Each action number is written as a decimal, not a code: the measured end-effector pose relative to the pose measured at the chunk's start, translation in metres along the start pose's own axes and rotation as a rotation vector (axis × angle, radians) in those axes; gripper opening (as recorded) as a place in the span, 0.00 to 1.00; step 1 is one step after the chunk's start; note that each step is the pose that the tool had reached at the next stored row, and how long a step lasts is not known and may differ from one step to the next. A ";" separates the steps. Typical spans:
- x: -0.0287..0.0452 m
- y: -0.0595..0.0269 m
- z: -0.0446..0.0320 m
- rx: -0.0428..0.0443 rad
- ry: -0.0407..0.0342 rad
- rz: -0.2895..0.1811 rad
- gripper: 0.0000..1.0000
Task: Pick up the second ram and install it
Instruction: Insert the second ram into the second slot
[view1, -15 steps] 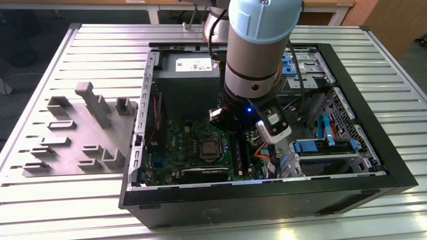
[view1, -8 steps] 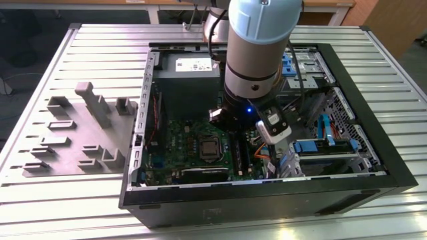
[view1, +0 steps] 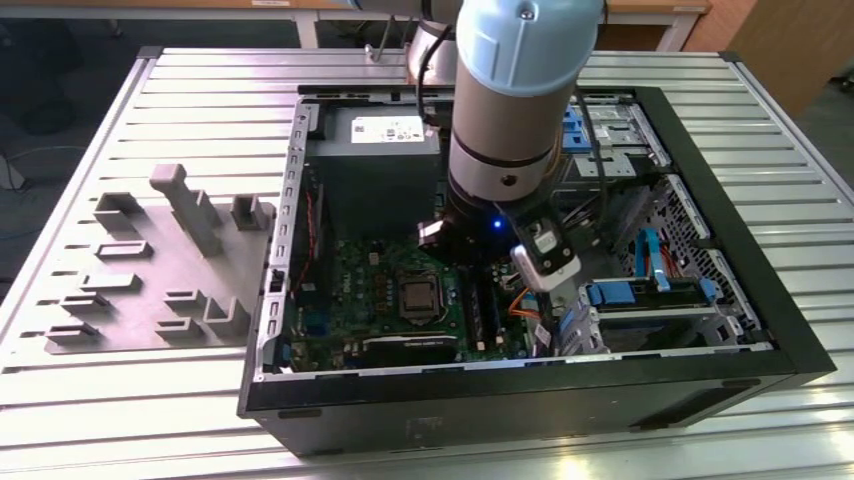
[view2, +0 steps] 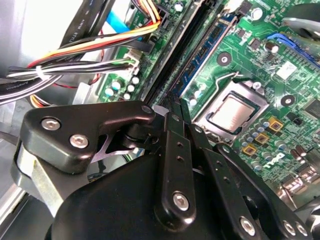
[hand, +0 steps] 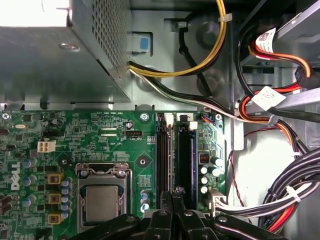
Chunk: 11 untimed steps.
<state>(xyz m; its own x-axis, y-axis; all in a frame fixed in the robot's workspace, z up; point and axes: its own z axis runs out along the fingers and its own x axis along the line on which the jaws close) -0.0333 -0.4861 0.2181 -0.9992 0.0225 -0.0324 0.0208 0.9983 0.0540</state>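
A blue-green ram (view2: 206, 49) stands on edge in one of the long black slots (hand: 161, 155) of the green motherboard (hand: 75, 135); from above its thin edge (hand: 191, 160) shows. I cannot tell whether it is the second ram. My gripper (view2: 175, 107) is shut, and its fingertips (hand: 179, 193) point down at the near end of the slots, right by the end of that stick. Whether they touch it is hidden. Nothing shows between the fingers. In the exterior view the arm (view1: 514, 120) reaches down into the open computer case.
The processor socket (hand: 102, 200) lies beside the slots. The grey power-supply box (view1: 380, 160) and bundles of cables (hand: 280, 190) crowd the slots' other sides. Grey holder blocks (view1: 174, 260) sit on the slatted table at the exterior view's left. The case walls (view1: 534, 390) ring the work area.
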 end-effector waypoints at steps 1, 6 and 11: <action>0.0000 0.0000 0.0006 0.0000 0.0000 0.000 0.12; 0.0001 -0.0001 0.0023 -0.0006 -0.0001 0.000 0.12; 0.0002 -0.0003 0.0043 0.0000 0.0001 0.000 0.12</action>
<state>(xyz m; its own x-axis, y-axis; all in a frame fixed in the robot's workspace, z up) -0.0333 -0.4862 0.2138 -0.9992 0.0225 -0.0323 0.0208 0.9983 0.0540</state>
